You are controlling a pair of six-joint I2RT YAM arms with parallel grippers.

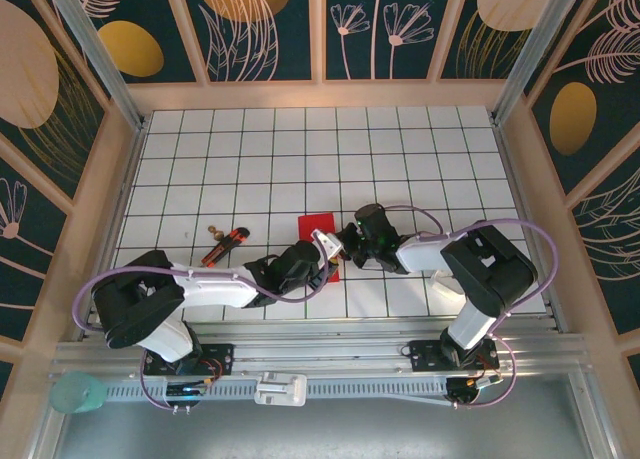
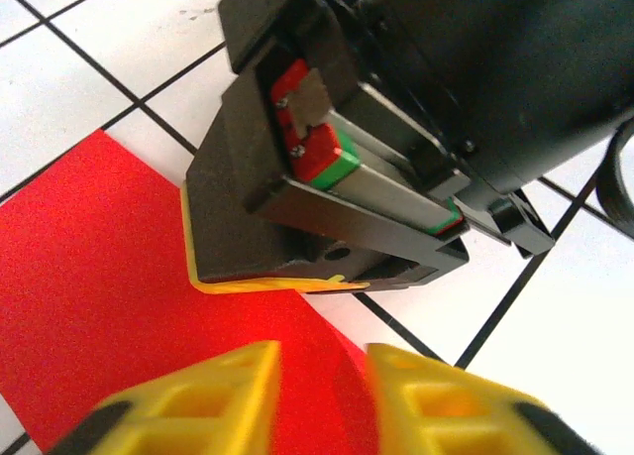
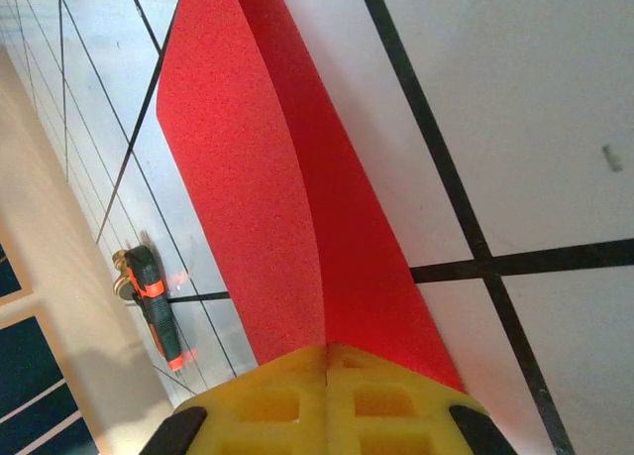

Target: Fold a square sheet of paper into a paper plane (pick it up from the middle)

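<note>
Early stage: one soft crease, folds ahead.
Your right pincer (image 3: 327,354) pinches the red sheet (image 3: 248,177); left pincer (image 2: 322,366) slightly spread.

A: What else do we log on the white grid table (image 1: 420,139)?
B: We see a red-and-black tool (image 1: 224,245) at nine o'clock, with a small brass bit (image 1: 212,230) just beside it at eleven.
A: Off the table?
B: We see a teal thing (image 1: 78,391) at seven by the metal rail (image 1: 380,354), and floral wall panels (image 1: 270,29) at twelve.
</note>
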